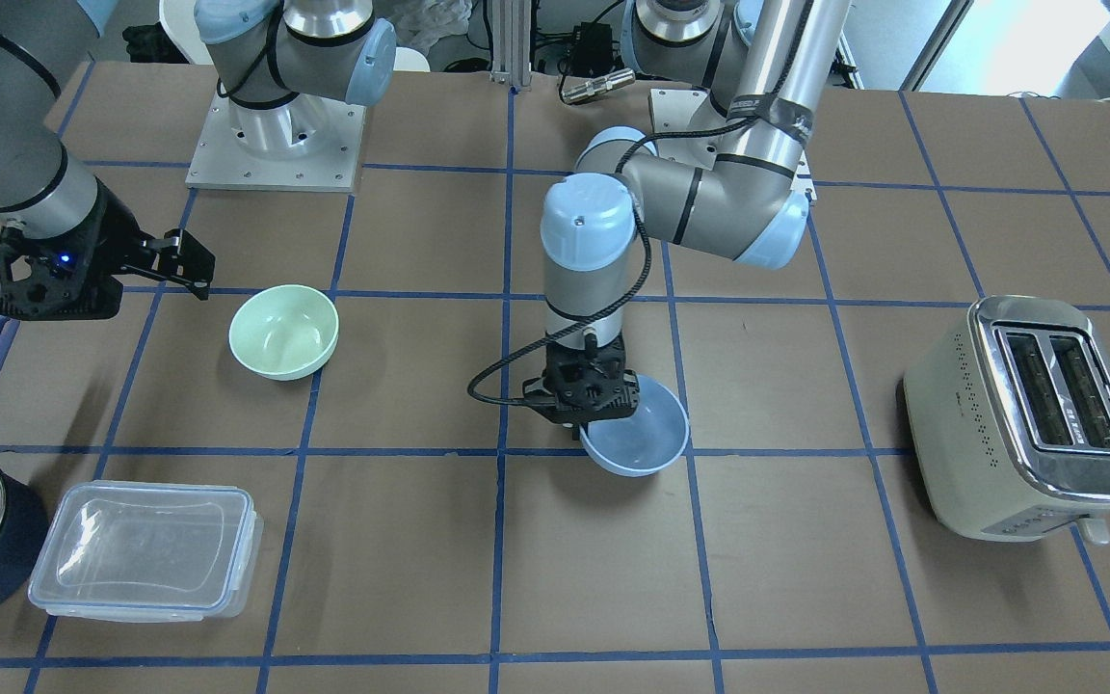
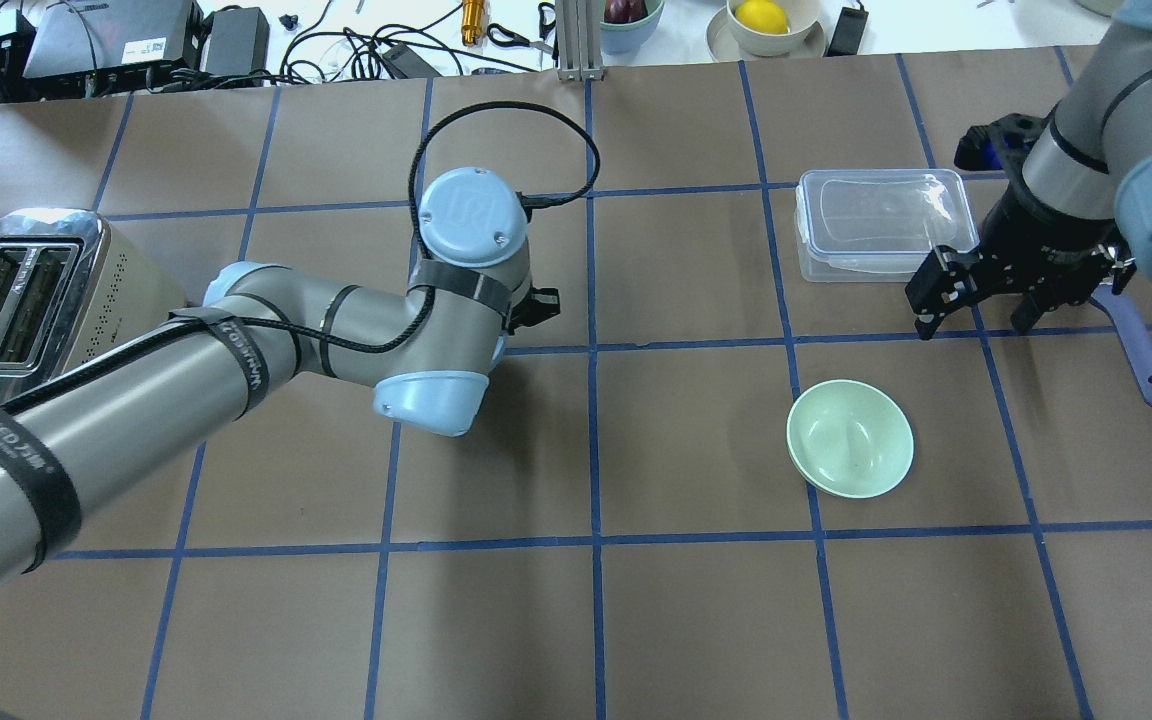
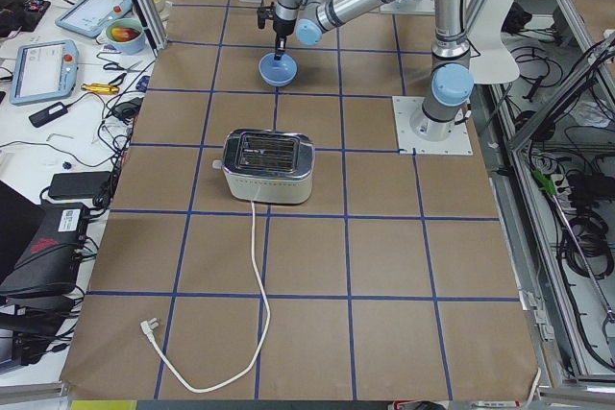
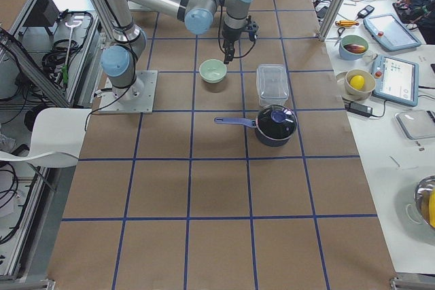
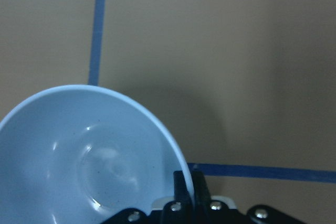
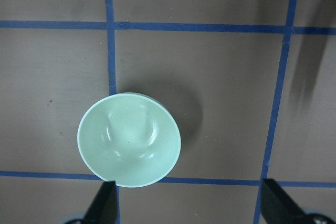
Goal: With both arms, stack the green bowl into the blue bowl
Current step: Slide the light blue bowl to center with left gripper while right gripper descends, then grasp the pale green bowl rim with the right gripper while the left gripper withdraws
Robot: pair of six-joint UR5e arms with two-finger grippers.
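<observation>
Left gripper (image 1: 582,416) pinches rim of glossy round sky-blue bowl (image 1: 647,439): one-sided hold may slip, tilt. Right gripper (image 2: 971,322), jaws spread, near round mint-green bowl (image 2: 849,438).

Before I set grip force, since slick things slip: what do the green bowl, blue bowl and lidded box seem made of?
Green bowl: opaque, smooth and glossy, with soft highlights inside; probably plastic or melamine, though glazed ceramic is possible. Blue bowl: same gloss, thin rim, faint specks; likely the same material. Lidded box: see-through with whitish glints; clear plastic.
</observation>
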